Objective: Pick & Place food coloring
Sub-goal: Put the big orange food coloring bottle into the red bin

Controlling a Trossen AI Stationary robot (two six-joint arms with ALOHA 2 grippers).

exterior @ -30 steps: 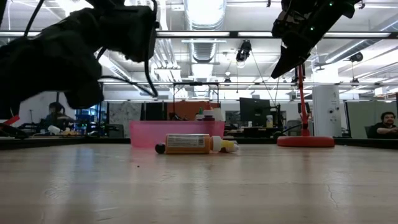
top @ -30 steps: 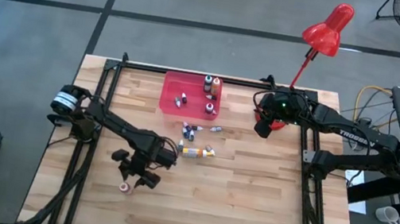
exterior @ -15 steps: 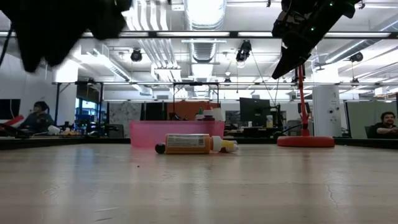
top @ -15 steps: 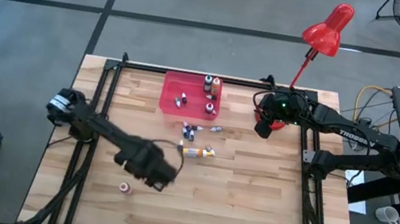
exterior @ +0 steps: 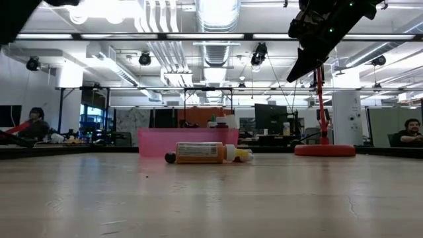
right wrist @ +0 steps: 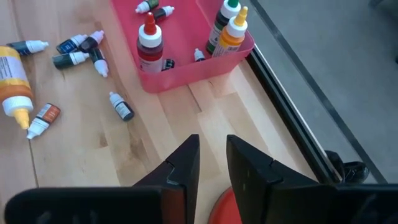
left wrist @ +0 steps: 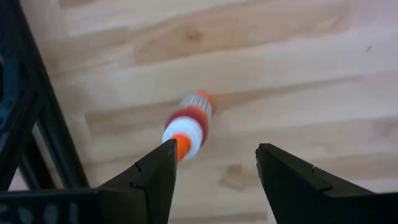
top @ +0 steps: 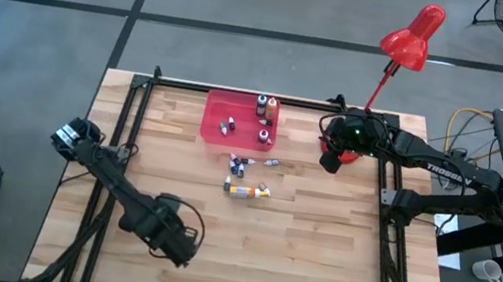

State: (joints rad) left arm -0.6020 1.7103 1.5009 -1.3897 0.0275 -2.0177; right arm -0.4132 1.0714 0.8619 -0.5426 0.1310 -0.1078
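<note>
Left end effector (left wrist: 211,171) poised over a stray red-and-white dropper bottle (left wrist: 186,124), fingers apart and empty.
The step looks like a reach for a pick: next, close on that bottle standing on the tabletop (top: 315,252), then carry it to the pink tray (right wrist: 186,43). The tray holds several bottles, some upright; others lie scattered beside a larger orange bottle (top: 242,190). Right end effector (right wrist: 211,165) waits near the lamp base, fingers nearly together, empty.
</note>
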